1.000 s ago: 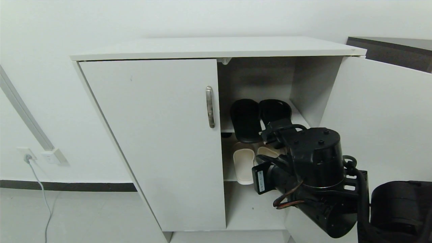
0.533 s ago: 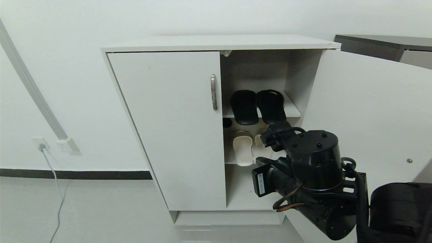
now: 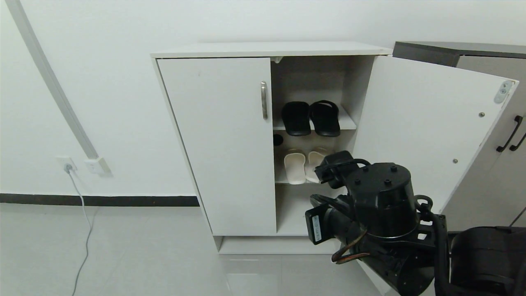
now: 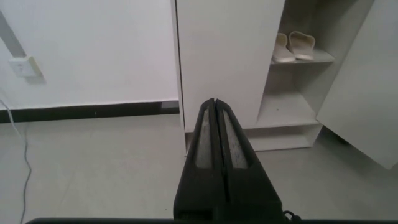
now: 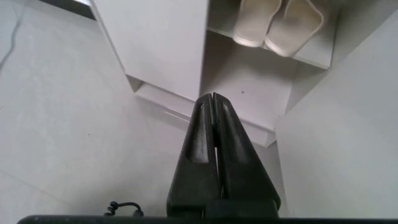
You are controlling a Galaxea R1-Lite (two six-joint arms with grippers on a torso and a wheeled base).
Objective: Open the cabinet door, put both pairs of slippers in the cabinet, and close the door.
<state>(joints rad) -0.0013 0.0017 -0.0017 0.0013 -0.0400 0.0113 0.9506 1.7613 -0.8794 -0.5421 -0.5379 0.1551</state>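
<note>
The white cabinet (image 3: 267,49) stands against the wall with its left door (image 3: 222,139) closed and its right door (image 3: 423,123) swung wide open. A black pair of slippers (image 3: 296,118) lies on the upper shelf. A white pair of slippers (image 3: 294,166) lies on the shelf below, also visible in the left wrist view (image 4: 303,45) and the right wrist view (image 5: 255,18). My right gripper (image 5: 214,98) is shut and empty, held over the floor in front of the open compartment. My left gripper (image 4: 214,102) is shut and empty, farther back over the floor, facing the closed door.
A grey cabinet (image 3: 489,135) with black handles stands just behind the open door. A wall socket (image 3: 68,166) with a hanging cable is low on the wall at the left. Bare tiled floor (image 3: 144,255) spreads in front of the cabinet.
The camera has pulled back, so the cabinet looks smaller and farther off and the grey cabinet has come into view. Slippers and doors have not moved.
</note>
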